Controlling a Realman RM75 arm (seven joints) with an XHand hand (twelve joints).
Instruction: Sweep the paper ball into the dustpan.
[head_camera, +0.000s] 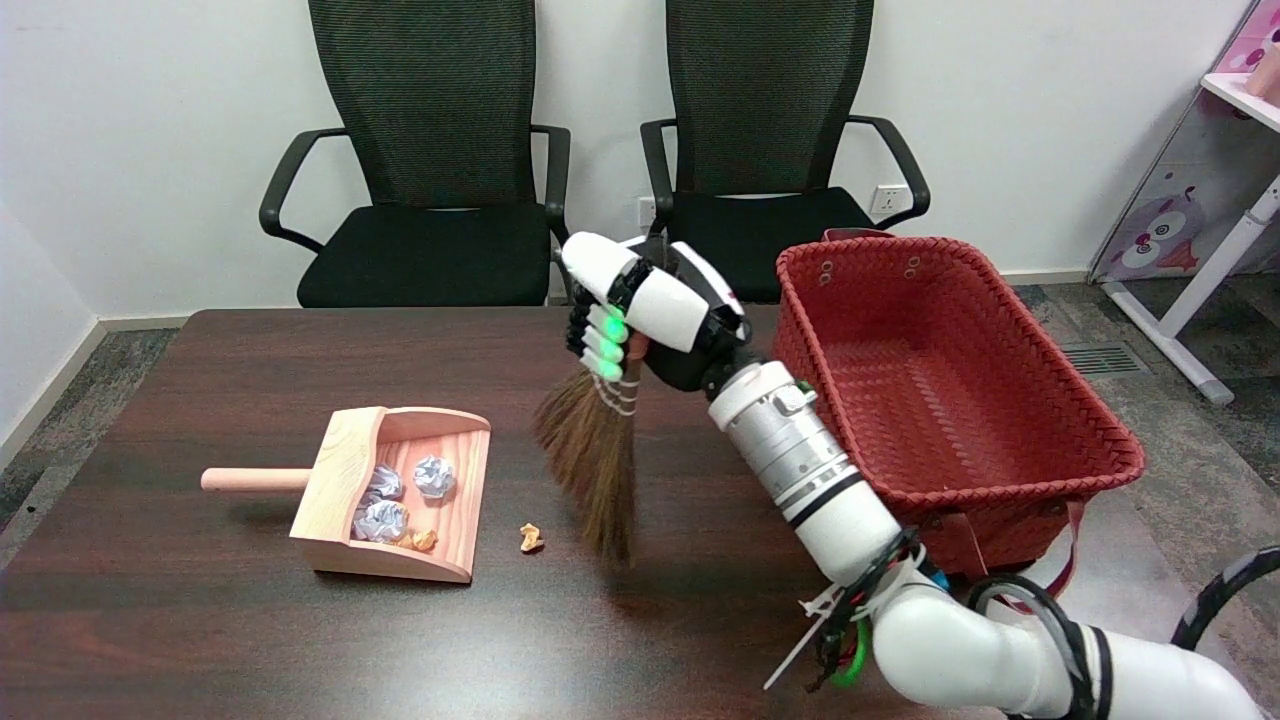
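Up near the counter's far edge, the right robot hand (650, 320) is clenched around the handle of a small straw broom (592, 455), fingers wrapped tight with green lights glowing along them. The broom hangs bristles-down from that grip, tilted a little, its tips pointing toward six o'clock and ending over the dark counter (200, 640); whether they touch the surface cannot be told. The white arm runs from the robot hand toward five o'clock and leaves the picture at the lower right corner.

At about nine o'clock from the bristle tips, just beside them, a small orange paper ball (530, 538) lies on the bare counter, apart from the broom and outside the dustpan. Farther toward nine o'clock sits the wooden dustpan (345, 460), its open mouth facing three o'clock and its round handle sticking out toward nine o'clock. Inside it lie three crumpled silver-blue paper balls (434, 476) and one more orange scrap (424, 540) near the front lip.

At three o'clock from the robot hand stands a red woven basket (1100, 440) on the counter's right end, the arm passing in front of its near left corner. Beyond the counter, at twelve o'clock, two black mesh office chairs (430, 150) stand against a white wall.
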